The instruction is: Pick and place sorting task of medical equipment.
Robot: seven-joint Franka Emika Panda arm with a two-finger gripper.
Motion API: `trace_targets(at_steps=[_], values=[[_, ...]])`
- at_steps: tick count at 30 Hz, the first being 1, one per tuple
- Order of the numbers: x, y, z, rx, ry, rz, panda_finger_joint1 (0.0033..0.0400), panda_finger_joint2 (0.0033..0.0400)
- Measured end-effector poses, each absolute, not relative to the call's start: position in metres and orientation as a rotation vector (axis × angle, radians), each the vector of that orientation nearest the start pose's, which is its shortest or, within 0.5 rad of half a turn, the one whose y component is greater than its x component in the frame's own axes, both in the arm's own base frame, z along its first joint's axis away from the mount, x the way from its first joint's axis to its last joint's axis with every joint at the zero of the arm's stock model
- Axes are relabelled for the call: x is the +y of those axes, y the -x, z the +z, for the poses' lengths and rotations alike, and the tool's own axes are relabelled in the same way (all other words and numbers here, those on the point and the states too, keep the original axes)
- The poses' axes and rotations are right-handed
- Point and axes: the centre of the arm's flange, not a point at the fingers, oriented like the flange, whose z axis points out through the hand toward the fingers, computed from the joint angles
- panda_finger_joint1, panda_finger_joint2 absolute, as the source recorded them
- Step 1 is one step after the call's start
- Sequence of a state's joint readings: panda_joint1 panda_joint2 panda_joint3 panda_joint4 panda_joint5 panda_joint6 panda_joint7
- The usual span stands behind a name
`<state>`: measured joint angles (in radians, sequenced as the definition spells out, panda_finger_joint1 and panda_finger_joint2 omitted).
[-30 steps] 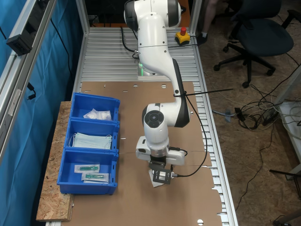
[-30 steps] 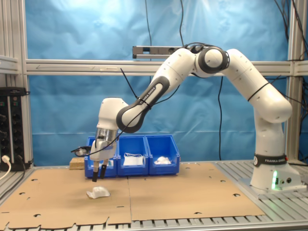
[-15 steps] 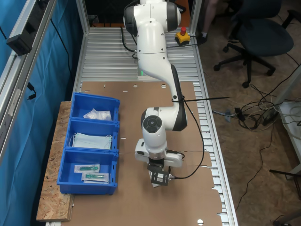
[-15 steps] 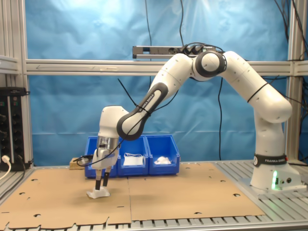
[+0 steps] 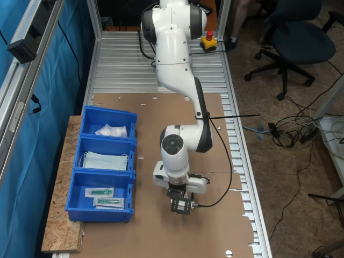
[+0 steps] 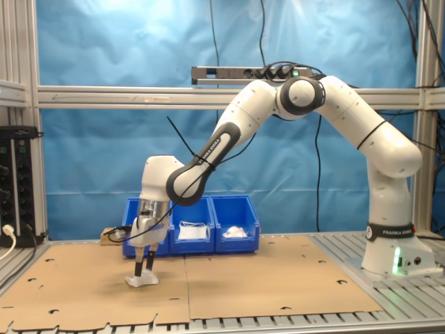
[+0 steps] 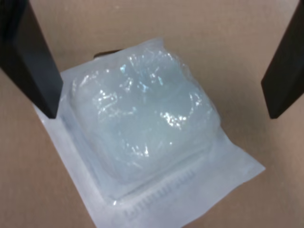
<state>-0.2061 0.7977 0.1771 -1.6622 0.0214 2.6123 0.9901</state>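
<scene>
The medical equipment, a squarish white sealed packet with a raised bulge under crinkly plastic, lies flat on the brown cardboard. In the second exterior view the packet sits about midway between the front and back of the sheet, toward the second exterior view's left. My gripper is open and points straight down over it. One black finger stands at one side of the bulge, the other finger well clear of the opposite side. Seen from outside, the gripper hangs just above the packet.
A row of three blue bins stands on a chipboard at the first exterior view's left: white packets, pale blue masks, clear packets with teal pieces. An office chair and floor cables lie beyond the table's edge.
The gripper has come down from well above the packet until its open fingers stand low at either side of it. The packet has not moved.
</scene>
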Motion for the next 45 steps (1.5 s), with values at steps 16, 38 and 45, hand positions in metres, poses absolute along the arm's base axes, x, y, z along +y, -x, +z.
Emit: trace_targets(at_steps=[16, 38, 45], values=[[-0.037, -0.698, 0.151, 1.543, 2.504, -0.122, 0.0400, 0.0400], [-0.037, -0.698, 0.145, 1.545, 2.501, -0.120, 0.0400, 0.0400], [-0.037, -0.698, 0.145, 1.546, 2.501, -0.120, 0.0400, 0.0400]])
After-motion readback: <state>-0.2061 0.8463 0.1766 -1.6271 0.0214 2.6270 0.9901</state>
